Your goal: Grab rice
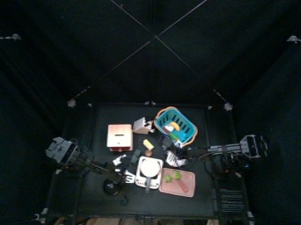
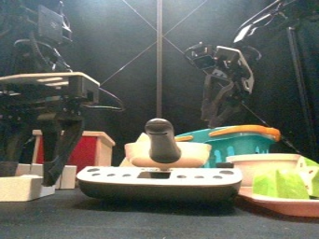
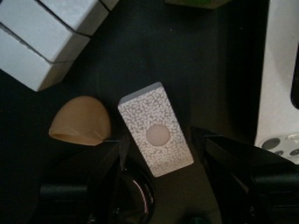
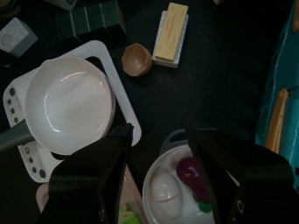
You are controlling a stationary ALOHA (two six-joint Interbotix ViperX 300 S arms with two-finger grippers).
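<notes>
Black table (image 1: 100, 163) crowded with items, black curtains (image 1: 47, 79) around.

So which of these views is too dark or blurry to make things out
Top view: table tiny, objects soft, surroundings black. Front view: left pincer dark against black curtains. Left wrist view: speckled white packet evenly lit, slightly soft. Right wrist view: white pan glares a little.

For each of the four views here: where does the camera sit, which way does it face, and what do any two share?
Top: overhead, tilted down at the table and back curtain, both arms.
Front: table edge, level; white pan, arms behind.
Left wrist: down past open left tool onto speckled packet.
Right wrist: down past right tool; white pan.
Shared: pan, front and right wrist.
</notes>
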